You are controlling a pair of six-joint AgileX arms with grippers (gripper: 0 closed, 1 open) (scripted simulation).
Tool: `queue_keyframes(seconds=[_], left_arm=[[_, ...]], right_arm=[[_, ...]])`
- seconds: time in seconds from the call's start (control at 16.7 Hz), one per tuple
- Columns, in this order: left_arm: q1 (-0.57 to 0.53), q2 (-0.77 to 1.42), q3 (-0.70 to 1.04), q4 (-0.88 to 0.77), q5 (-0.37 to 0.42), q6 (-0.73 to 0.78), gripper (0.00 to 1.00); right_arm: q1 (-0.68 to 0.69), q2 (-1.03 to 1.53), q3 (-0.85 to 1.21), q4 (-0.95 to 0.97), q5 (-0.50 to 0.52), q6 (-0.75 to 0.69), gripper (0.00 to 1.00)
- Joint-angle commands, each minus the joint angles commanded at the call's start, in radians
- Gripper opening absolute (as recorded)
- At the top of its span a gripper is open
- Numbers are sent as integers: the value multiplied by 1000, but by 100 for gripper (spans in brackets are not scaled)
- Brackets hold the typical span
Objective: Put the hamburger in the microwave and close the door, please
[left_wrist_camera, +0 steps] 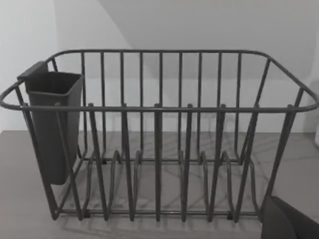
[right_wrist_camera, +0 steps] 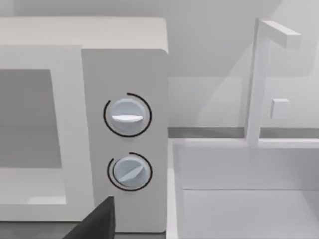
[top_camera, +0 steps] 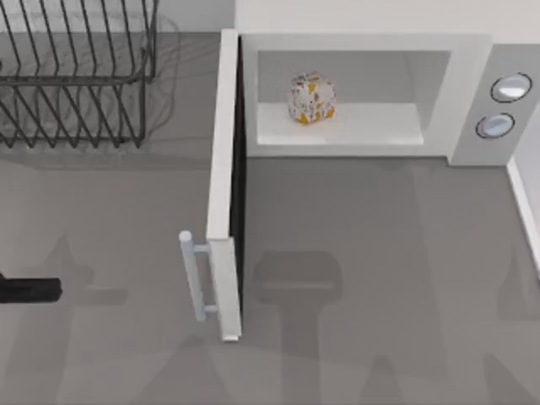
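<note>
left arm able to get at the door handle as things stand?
Probably yes. The left arm sits at the table's left edge, on the same side as the open door, whose handle juts toward it over bare tabletop. The dish rack stands farther back.

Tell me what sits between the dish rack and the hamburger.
In the top view, the open door stands edge-on between the dish rack and the hamburger, which sits inside the microwave.

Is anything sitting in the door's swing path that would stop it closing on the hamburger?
Nothing visible does. The hamburger sits inside the microwave cavity, and the table between the open door and the microwave front is bare.
</note>
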Motion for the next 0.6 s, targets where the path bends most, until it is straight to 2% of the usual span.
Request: queue_keyframes(seconds=[0.3,0.6], left_arm=[[-144,-57,9,-66,-145,0,0],[-154,-59,8,-70,-154,-1,0]], right_arm=[[0,0,0,0,0,0,100],[0,0,0,0,0,0,100]])
